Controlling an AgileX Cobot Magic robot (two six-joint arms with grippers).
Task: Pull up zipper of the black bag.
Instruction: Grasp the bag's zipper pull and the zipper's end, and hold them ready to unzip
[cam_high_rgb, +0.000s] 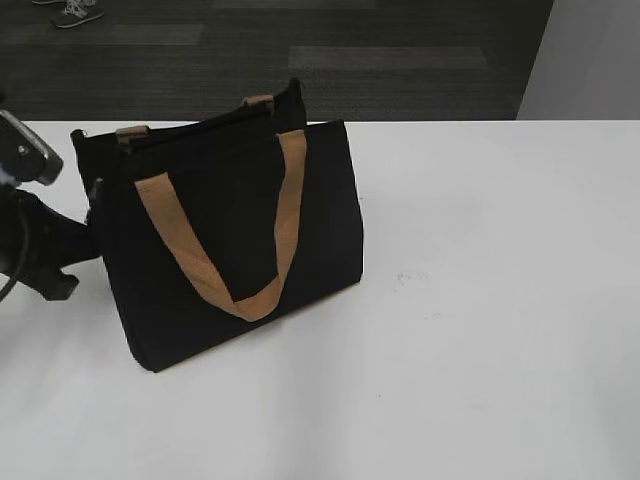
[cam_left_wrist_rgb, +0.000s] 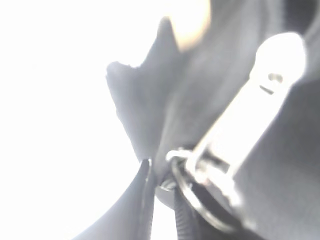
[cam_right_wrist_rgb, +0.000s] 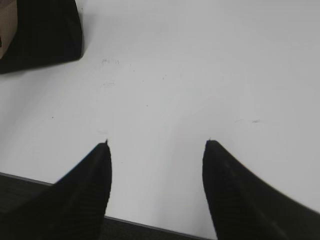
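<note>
My left gripper is pressed right up against the end of the black bag, which lies flat on the white table, left of the middle. In my left wrist view the zipper fills the picture: a bright silver pull with a round ring at its lower end, lying against dark fabric. My two dark fingertips sit on either side of that ring and nearly meet, but the view is blurred and washed out, so I cannot tell whether I have it pinched or am only framing it.

To do this well, I would make sure the pinch lands on the ring or pull, not on loose cloth, then draw steadily along the zip line without twisting.

My right gripper is spread wide over bare table, well clear of the bag, holding nothing. I judge the bag may slide under the pull, since nothing braces it. The tan handle draped over the upper face looks clear of the zipper.
</note>
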